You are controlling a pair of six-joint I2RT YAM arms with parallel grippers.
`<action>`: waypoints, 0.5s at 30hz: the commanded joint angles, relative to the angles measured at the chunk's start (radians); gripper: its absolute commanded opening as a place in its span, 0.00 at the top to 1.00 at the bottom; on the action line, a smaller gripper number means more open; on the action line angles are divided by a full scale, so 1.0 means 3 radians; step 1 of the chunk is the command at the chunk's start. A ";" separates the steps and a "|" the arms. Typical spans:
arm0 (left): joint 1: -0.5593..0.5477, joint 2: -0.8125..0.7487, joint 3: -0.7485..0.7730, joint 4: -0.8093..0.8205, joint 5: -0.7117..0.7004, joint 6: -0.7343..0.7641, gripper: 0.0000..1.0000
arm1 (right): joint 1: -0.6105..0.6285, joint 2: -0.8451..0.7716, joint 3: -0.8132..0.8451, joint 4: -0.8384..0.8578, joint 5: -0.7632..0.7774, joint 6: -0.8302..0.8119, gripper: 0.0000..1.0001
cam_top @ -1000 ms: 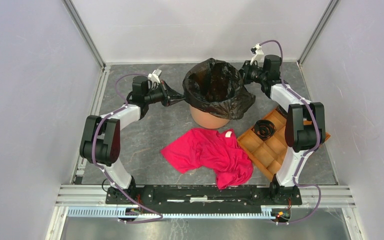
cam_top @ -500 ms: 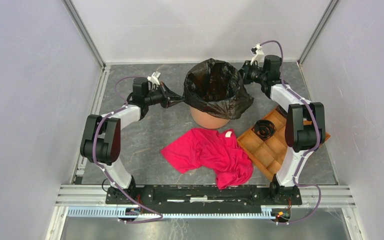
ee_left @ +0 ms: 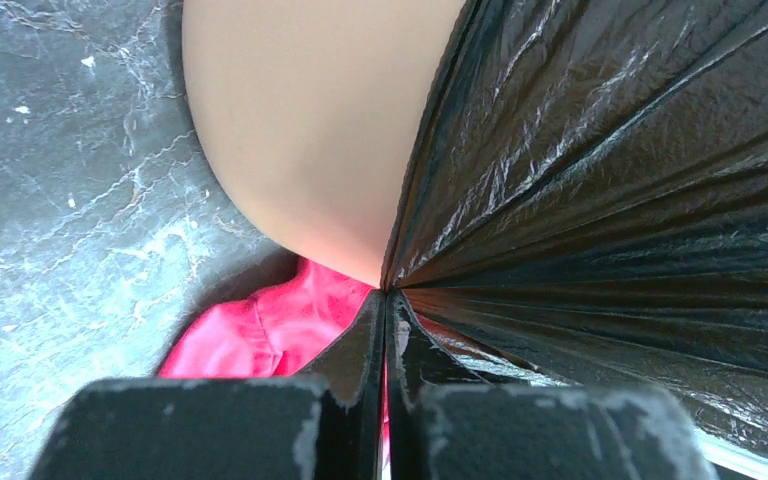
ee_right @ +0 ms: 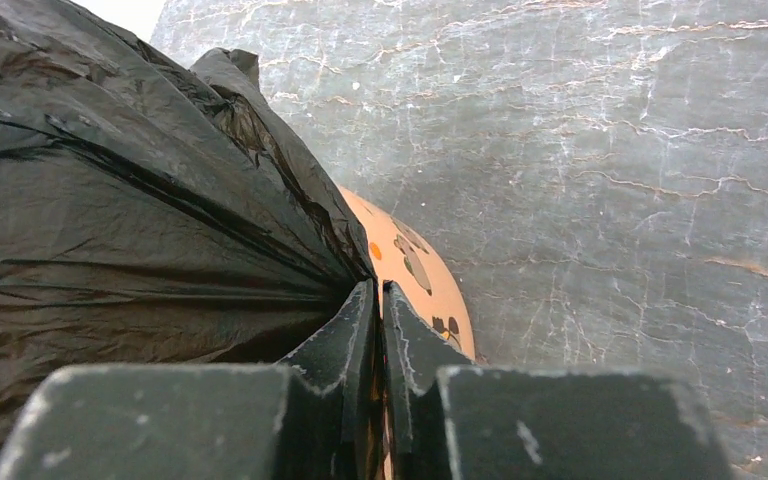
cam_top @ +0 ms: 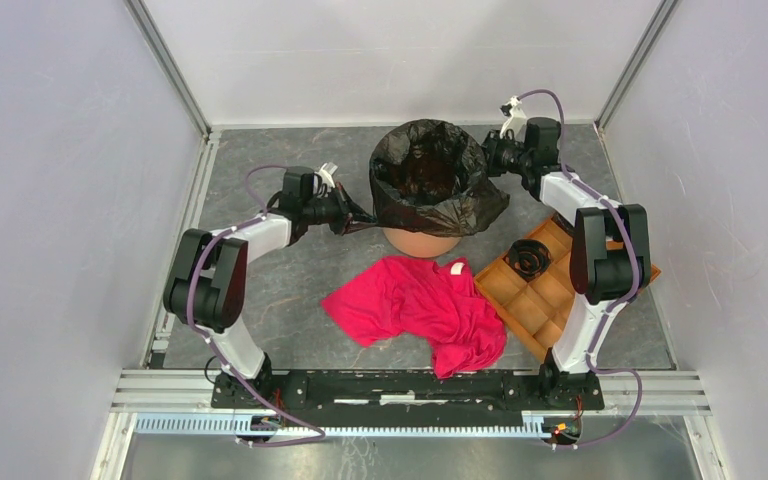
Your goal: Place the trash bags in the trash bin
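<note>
Trash bag [cam_top: 438, 180]: upper centre of top view, draped over the mouth of the trash bin [cam_top: 418, 240], skirt hanging down outside, bin's lower wall showing beneath. Thin glossy film, v. light, limp, wrinkly. Judgement: slippery, tears easily if yanked, won't hold shape w/o tension. Best hold = the hem, a bunched fold on opp. sides, pulled down evenly over the rim.

Left gripper [ee_left: 388, 330] at bag's left edge: jaws fully closed, pleats of film fanning out taut from the tips, so it's clamped on the hem. Bin wall just behind, upper left of wrist view.

Right gripper [ee_right: 378, 300] at bag's upper-right edge: jaws a thin slit apart, film gathered at the tips; looks pinched there, grip prob. light.

Outward: red cloth [cam_top: 415, 305] below bin, brown tray [cam_top: 545, 290] lower right, both apart from bag.
</note>
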 commanded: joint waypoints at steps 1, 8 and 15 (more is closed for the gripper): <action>0.0024 -0.0155 0.0155 -0.0217 -0.0054 0.0310 0.98 | 0.0010 -0.0069 0.0096 -0.0158 0.0065 -0.0165 0.86; 0.0029 -0.0169 0.0393 -0.0613 -0.0097 0.0621 0.98 | -0.0005 -0.0392 0.0871 -0.1947 0.1504 -0.1036 0.52; 0.0029 -0.0112 0.0386 -0.0704 -0.0060 0.0792 0.97 | -0.0024 -0.1424 0.0474 -0.2278 0.2800 -0.1419 0.17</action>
